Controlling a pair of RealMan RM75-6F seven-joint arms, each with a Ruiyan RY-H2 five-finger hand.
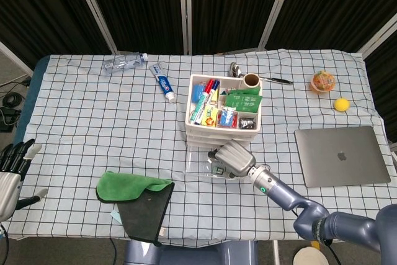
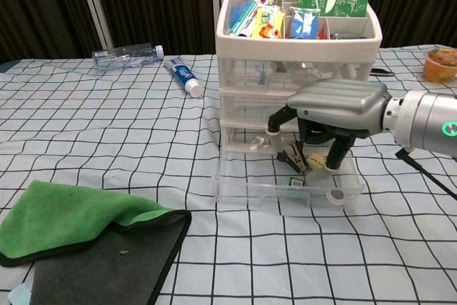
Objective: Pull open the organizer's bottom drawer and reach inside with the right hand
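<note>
Head view: organizer [image 1: 223, 108] stands at frame centre on the checked tabletop [image 1: 93, 122]; its clear bottom drawer [image 1: 208, 161] is pulled out. Right robot hand [image 1: 232, 158] is over the drawer. Left robot hand [image 1: 11, 172] at left edge, fingers spread, empty.

Chest view: right robot hand [image 2: 321, 130] reaches into the bottom drawer [image 2: 285, 180], fingers curled downward; whether it grips anything cannot be told

Apple logo on the laptop [image 1: 340, 156] lid (packet and toothpaste print too small to read)
</note>
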